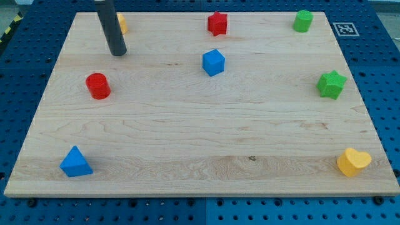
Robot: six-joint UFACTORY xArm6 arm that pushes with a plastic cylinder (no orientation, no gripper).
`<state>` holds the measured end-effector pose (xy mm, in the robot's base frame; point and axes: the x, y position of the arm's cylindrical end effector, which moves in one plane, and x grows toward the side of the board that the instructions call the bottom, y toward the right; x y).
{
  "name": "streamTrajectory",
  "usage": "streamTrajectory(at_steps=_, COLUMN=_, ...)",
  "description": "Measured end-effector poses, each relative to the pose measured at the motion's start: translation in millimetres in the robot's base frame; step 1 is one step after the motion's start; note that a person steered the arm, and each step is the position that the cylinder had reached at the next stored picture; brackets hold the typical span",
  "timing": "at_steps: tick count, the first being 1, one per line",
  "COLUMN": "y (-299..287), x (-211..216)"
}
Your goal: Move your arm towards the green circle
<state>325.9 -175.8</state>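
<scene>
The dark rod (111, 28) runs out of sight past the far edge, so only its lower length shows. Behind it at the far left, a yellow block (122, 24) peeks out, mostly covered, its shape impossible to make out. The marker tag (345, 28) at the far right is too small to read.

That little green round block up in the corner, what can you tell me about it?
The green circle is a short, solid-looking cylinder of bright green, plastic by its look, standing upright on the wooden board near the view's top right corner. Nothing touches it. The green star sits below it; my tip is far off at the view's left.
</scene>
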Motion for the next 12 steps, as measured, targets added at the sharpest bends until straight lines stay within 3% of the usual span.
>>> streamTrajectory(at_steps=1, y=1, x=0)
streamTrajectory(at_steps=2, y=49, x=10)
streamTrajectory(at_steps=5, y=114, x=9)
streamTrajectory(at_steps=6, y=114, x=-19)
streamTrajectory(at_steps=8, y=115, x=-33)
streamTrajectory(at_steps=10, y=115, x=-91)
streamTrajectory(at_steps=11, y=131, x=-118)
streamTrajectory(at_steps=12, y=182, x=-126)
